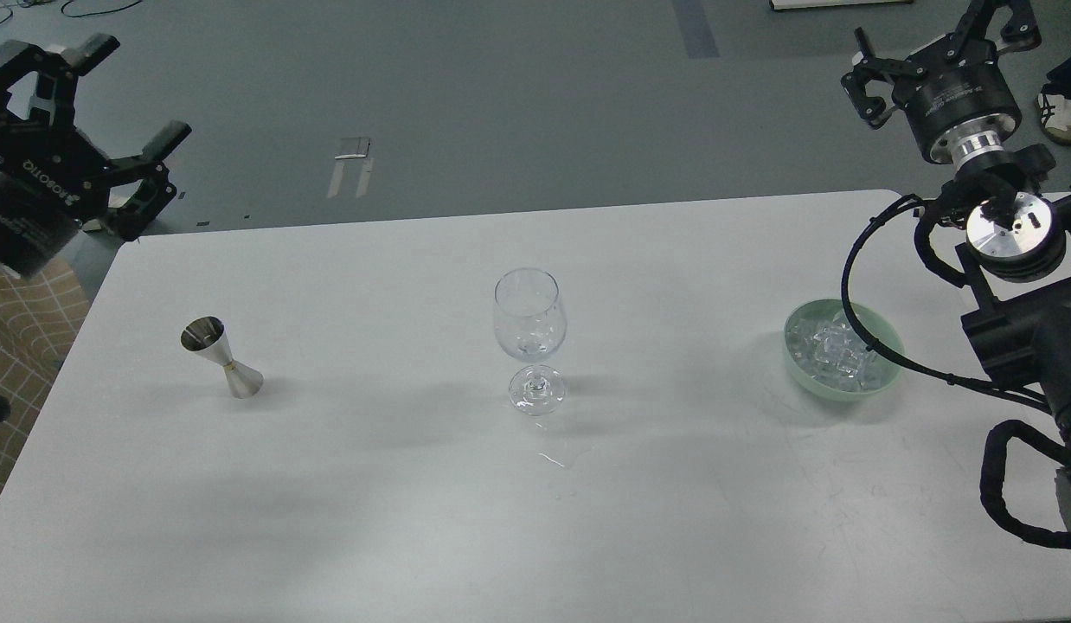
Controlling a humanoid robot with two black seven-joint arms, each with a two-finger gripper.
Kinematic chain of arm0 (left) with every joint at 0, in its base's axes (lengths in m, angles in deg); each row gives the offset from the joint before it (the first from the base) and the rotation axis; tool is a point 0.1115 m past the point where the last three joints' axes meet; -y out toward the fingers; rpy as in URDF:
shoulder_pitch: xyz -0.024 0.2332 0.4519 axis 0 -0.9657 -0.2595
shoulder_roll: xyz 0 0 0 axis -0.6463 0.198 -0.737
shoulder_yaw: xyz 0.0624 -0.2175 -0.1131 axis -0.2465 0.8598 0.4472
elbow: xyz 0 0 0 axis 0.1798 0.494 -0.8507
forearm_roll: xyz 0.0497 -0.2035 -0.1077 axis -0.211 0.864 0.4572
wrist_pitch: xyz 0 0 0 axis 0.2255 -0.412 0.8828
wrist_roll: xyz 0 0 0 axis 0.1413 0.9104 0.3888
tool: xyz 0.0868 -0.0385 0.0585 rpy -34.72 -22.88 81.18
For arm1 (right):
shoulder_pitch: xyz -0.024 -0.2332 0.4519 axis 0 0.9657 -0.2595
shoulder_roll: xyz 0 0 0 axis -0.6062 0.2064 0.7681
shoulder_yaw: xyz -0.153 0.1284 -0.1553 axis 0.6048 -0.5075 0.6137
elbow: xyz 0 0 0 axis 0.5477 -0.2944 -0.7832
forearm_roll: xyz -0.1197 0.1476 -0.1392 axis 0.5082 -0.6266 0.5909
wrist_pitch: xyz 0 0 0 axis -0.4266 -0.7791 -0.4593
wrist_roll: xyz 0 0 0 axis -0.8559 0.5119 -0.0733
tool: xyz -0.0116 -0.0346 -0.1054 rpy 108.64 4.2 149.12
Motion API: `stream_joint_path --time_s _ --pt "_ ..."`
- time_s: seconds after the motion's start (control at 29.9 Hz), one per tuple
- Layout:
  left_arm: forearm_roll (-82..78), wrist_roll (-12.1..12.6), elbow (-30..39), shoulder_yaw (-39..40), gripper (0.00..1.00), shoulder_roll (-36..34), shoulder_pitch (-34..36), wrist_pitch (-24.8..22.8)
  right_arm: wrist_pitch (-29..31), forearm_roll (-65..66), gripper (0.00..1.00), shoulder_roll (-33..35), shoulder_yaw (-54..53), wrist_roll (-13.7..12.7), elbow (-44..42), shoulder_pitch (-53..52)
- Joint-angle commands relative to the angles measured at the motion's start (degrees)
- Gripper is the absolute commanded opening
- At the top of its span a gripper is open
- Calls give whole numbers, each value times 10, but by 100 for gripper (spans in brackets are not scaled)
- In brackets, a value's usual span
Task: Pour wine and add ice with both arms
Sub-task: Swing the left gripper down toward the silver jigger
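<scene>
The left claw (129, 95) hangs above the floor just beyond the far left corner of the white surface (371, 519). Its two black fingers are spread wide, with a clear gap between them, and they hold and touch nothing. The right claw (942, 39) is raised above the floor past the far right corner of the surface. Its fingers are also spread apart and empty, touching nothing. The right arm (1020, 337) comes in along the right edge, and one of its looped black cables crosses in front of a pale green bowl (797, 363).

The bowl sits near the right edge of the surface, and the ice (834, 350) is heaped inside it as clear cubes. A clear stemmed glass (529, 333) stands upright at the middle of the surface, well apart from the bowl. The glass looks empty. A silver jigger (220, 356) stands toward the left edge, tilted, its open mouth facing up and to the left. Between the glass and the near edge, a short, thin bright streak shows on the surface.
</scene>
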Motion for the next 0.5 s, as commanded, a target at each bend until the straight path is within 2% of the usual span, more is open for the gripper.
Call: stream_joint_path --time_s 0.0,0.1,0.47 --pt "-85 0 27 2 77 -25 -10 0 -1 0 100 1 0 1 1 3" --pt "-161 0 37 1 72 -30 -10 0 0 0 100 1 0 1 1 3" --pt "-439 1 52 -26 73 -41 -21 -1 0 0 100 15 -1 1 -1 5"
